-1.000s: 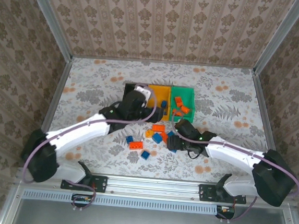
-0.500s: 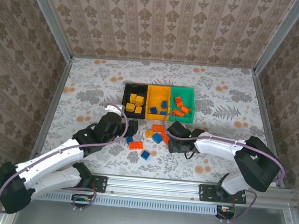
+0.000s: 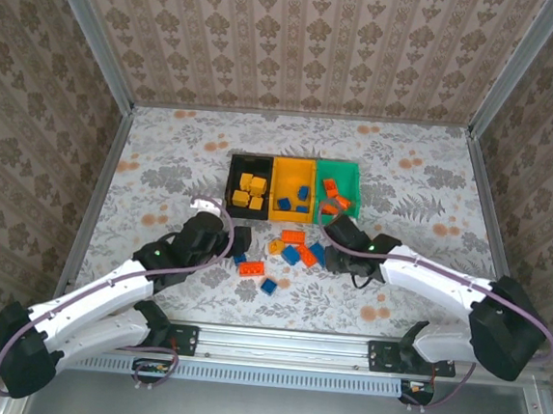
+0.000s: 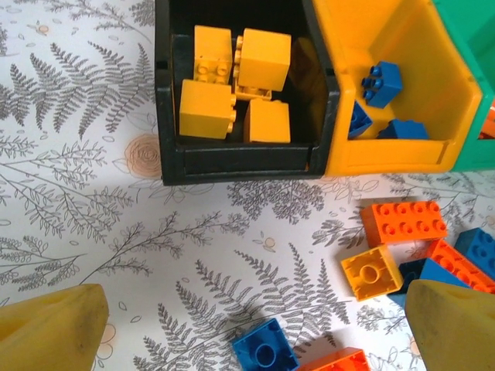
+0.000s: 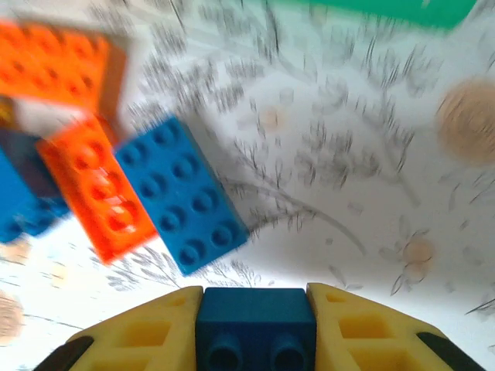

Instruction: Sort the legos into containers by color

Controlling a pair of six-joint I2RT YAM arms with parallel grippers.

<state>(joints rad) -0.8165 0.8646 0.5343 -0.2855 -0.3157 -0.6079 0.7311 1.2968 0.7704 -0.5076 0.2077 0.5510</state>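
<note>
Right wrist view: blue brick pinched between yellow fingers of right gripper, bottom centre.
Top view: loose legos mid-frame on table, just below containers.
Left gripper left of pile, spread wide, holding nothing.

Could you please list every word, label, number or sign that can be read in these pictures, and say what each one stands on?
No readable text anywhere.
Black bin, yellow-orange bin, green bin: no labels visible.
Studs of the orange brick, the loose blue brick and the held blue brick: any embossed marks are too small or blurred to read.
Table cover and walls: ornament only.
</note>
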